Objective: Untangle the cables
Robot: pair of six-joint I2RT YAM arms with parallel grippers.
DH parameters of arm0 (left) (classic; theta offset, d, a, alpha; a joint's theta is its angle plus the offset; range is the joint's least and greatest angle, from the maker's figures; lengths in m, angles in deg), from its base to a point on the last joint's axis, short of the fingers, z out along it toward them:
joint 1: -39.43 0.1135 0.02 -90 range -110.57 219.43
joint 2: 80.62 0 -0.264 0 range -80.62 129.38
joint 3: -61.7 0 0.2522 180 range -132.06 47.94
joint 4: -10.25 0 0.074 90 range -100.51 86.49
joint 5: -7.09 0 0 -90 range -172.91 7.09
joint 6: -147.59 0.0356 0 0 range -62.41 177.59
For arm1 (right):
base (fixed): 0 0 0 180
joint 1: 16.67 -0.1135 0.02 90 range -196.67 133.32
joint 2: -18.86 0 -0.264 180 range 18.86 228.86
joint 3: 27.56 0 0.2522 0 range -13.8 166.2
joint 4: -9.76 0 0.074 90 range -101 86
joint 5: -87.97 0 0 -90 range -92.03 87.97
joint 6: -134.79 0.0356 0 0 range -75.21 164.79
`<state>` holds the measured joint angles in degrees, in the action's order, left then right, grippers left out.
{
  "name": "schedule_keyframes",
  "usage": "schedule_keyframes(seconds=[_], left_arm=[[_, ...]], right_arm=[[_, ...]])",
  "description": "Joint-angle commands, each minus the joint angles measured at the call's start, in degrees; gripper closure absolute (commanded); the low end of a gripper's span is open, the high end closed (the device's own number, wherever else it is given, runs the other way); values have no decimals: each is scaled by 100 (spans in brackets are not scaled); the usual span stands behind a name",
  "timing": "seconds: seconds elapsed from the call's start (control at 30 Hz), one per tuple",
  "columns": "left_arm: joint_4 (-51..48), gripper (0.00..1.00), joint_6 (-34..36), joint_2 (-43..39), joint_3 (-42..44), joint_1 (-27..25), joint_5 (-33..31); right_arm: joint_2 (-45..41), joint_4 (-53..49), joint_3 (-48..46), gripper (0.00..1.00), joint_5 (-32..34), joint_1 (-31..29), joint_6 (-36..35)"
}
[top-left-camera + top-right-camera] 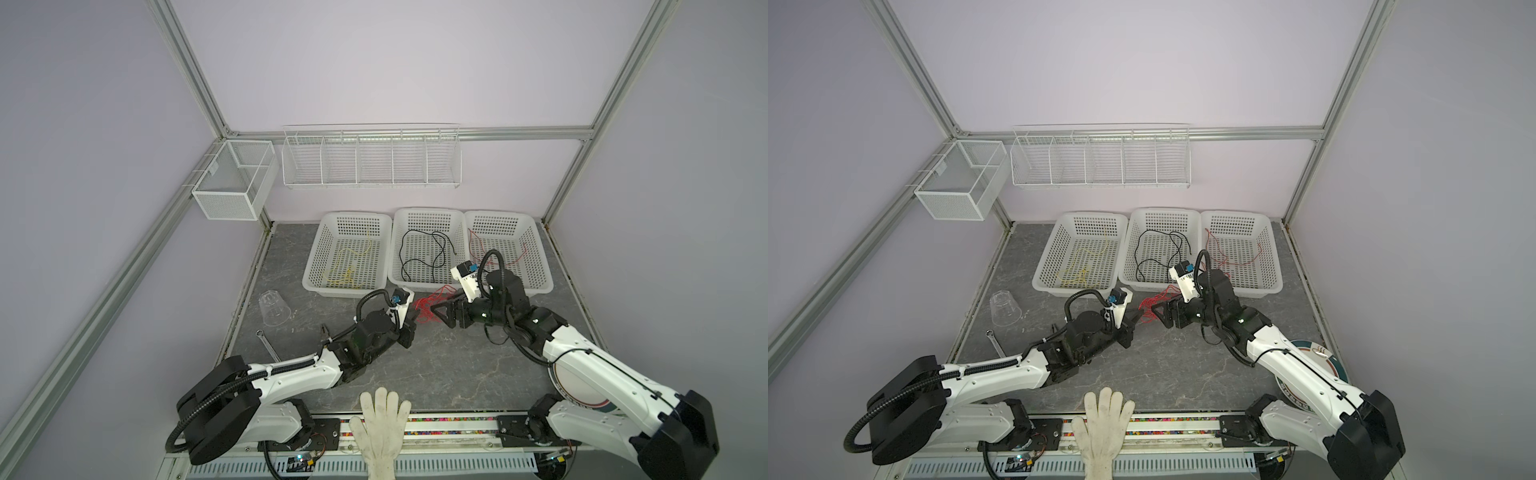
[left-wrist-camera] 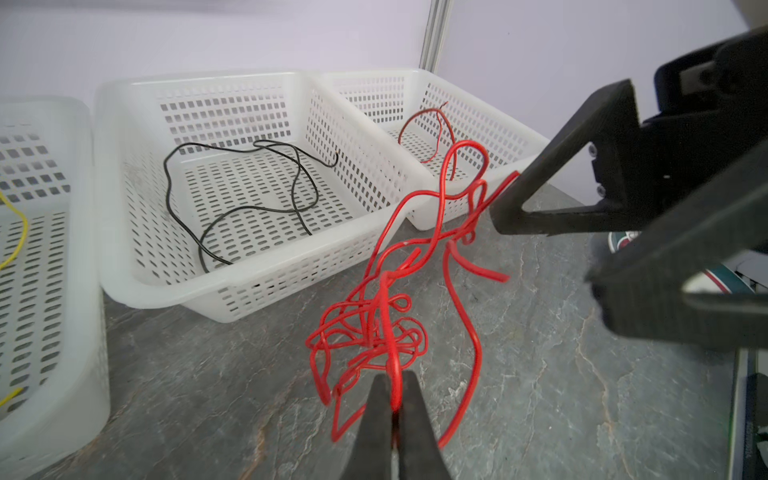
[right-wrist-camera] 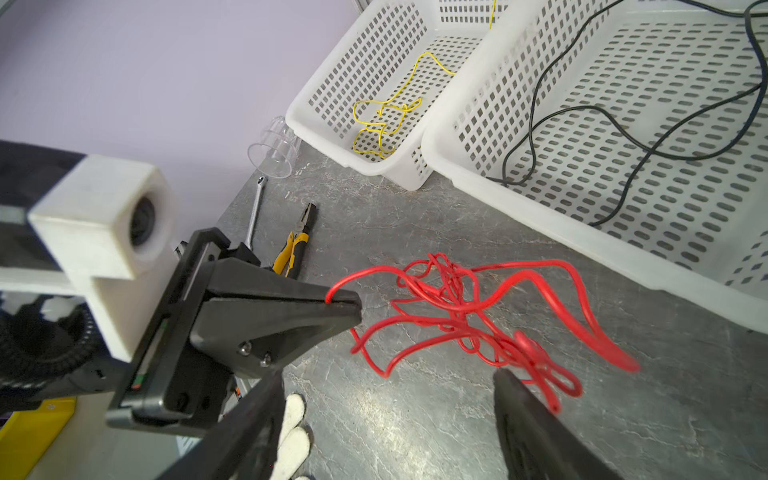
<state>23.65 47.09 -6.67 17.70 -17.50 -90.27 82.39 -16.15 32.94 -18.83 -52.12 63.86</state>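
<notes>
A tangled red cable hangs just above the grey tabletop, in front of the baskets. My left gripper is shut on a loop of it. My right gripper faces it from the other side, open wide, with the tangle brushing one finger. A black cable lies in the middle basket. The left basket holds a yellow cable, and a second red cable lies in the right basket.
A clear cup lies on its side at the table's left, with a wrench and yellow-handled pliers nearby. A white glove rests on the front edge, and a plate sits under the right arm. Wire racks hang on the back wall.
</notes>
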Motion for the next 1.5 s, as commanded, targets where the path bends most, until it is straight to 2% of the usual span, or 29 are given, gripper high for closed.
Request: schedule_keyframes(seconds=[0.0, 0.17, 0.3, 0.47, 0.53, 0.67, 0.87, 1.1, 1.37, 1.47], left_arm=[[272, 100, -135, 42, -272, -28, 190], [333, 100, -179, 2, -294, -38, 269], [357, 100, -245, -28, -264, -38, 288], [379, 100, -240, -163, -131, -38, 55], [357, 100, -223, -260, -40, -38, -151], [186, 100, -204, -599, 202, -39, -736], [-373, 100, -189, -1233, 497, -29, -1530], [-620, 100, -88, -1734, 735, -29, -1746], [-517, 100, -88, -1726, 855, -29, -1596], [-510, 87, -68, -1649, 841, -29, -1568]], right_arm=[[191, 14, 92, 25, 216, -106, 144], [562, 286, 103, 35, 410, -227, 319], [903, 424, 217, 48, 579, -335, 444], [1245, 170, 487, 82, 891, -411, 394], [1292, -67, 546, 92, 1198, -410, 349], [1256, -765, 582, 94, 2093, -411, 182], [1049, -1426, 454, 94, 2897, -396, -64], [807, -1252, 401, 94, 2835, -388, -106], [802, -903, 645, 94, 2692, -385, -66], [771, -787, 706, 94, 2770, -385, -82]])
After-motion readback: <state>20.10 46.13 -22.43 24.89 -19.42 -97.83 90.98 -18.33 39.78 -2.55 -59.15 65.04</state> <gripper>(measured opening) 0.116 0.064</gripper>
